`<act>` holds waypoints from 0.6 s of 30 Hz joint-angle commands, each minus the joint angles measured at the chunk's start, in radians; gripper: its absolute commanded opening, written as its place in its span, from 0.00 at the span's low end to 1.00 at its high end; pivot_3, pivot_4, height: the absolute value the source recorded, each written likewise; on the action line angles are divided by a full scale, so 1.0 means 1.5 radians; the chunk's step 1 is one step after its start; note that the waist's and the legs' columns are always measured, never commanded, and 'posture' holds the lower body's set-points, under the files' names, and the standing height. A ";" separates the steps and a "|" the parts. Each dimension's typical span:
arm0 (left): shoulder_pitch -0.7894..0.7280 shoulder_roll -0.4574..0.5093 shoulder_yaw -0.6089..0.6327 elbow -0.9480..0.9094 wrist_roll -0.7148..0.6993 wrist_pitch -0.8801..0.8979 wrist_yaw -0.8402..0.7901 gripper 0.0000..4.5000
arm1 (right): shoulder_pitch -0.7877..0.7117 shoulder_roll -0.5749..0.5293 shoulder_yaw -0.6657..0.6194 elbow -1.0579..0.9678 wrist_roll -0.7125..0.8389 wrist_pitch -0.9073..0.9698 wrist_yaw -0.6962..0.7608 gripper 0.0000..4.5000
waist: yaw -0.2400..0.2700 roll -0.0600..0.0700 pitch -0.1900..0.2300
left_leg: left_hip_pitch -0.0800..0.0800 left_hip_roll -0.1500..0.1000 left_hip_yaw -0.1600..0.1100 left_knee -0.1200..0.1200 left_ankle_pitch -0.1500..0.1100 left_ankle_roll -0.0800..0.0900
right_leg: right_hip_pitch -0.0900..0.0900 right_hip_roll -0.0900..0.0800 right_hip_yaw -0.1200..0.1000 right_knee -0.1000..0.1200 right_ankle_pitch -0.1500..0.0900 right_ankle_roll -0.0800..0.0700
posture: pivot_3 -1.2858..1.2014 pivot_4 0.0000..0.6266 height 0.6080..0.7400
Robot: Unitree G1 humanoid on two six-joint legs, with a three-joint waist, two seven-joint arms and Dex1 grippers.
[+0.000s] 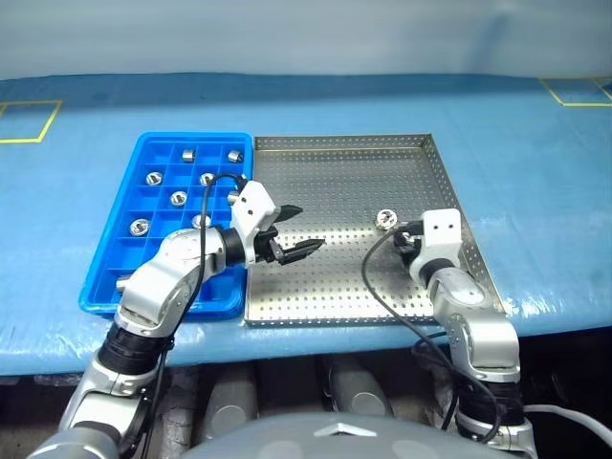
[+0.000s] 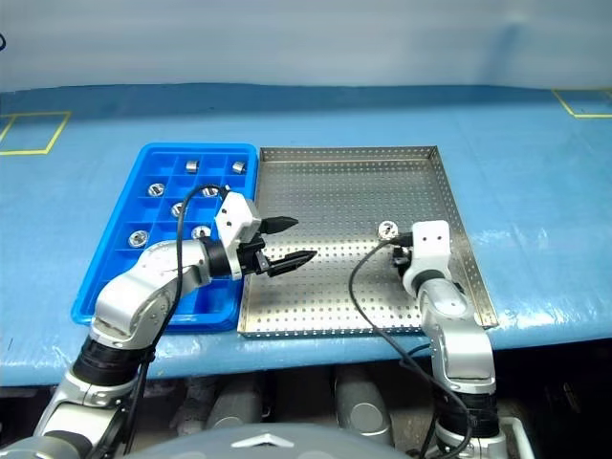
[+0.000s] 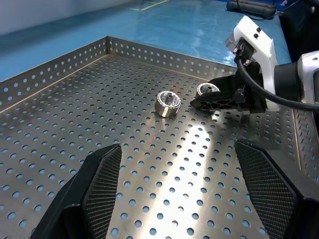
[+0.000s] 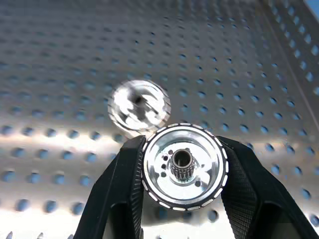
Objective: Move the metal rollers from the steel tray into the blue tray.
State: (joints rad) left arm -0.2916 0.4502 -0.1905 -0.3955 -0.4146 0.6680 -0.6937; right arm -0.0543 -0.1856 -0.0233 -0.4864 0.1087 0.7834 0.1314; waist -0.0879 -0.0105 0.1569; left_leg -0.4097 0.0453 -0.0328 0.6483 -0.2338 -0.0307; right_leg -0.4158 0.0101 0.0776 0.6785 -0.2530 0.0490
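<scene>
The steel tray (image 1: pixel 335 182) lies on the blue table with the blue tray (image 1: pixel 191 137) touching its left side. Several metal rollers (image 1: pixel 179 198) sit in the blue tray's cells. One loose roller (image 1: pixel 386 218) rests on the steel tray's perforated floor, right of centre. My right gripper (image 4: pixel 182 169) is shut on another roller (image 4: pixel 182 166), held just above the floor just nearer to me than the loose one (image 4: pixel 139 104). My left gripper (image 1: pixel 306 227) hovers open over the steel tray's left part with nothing between its fingers (image 3: pixel 102 177), pointing toward the loose roller (image 3: pixel 167 103).
The steel tray's low raised rim (image 1: pixel 478 258) runs just right of my right arm. Yellow tape marks (image 1: pixel 29 120) lie on the table at the far left and far right. The table's front edge is just below both trays.
</scene>
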 commanded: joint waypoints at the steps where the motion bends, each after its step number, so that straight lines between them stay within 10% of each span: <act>1: 0.022 0.011 0.059 -0.069 -0.024 -0.001 0.020 0.89 | -0.070 0.010 0.082 -0.111 0.037 0.005 0.043 0.40 | 0.000 0.000 0.000 | 0.000 0.000 0.000 0.000 0.000 0.000 | 0.000 0.000 0.000 0.000 0.000 0.000 | 0.52 0.24 1.00; 18: 0.352 0.043 0.390 -0.352 -0.115 0.094 0.181 0.89 | -0.329 0.151 0.290 0.295 -0.008 -0.112 0.123 0.40 | 0.092 -0.001 0.000 | 0.000 0.000 -0.003 -0.001 0.000 0.000 | 0.001 -0.001 -0.005 -0.001 0.000 -0.005 | 0.66 0.24 1.00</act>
State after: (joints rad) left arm 0.2189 0.5233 0.3538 -0.8609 -0.5648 0.8067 -0.4432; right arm -0.5251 0.0207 0.3975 -0.0444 0.0996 0.6578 0.2988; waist 0.0502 -0.0127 0.1575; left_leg -0.4106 0.0453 -0.0378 0.6467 -0.2338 -0.0310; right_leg -0.4148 0.0084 0.0702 0.6770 -0.2527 0.0416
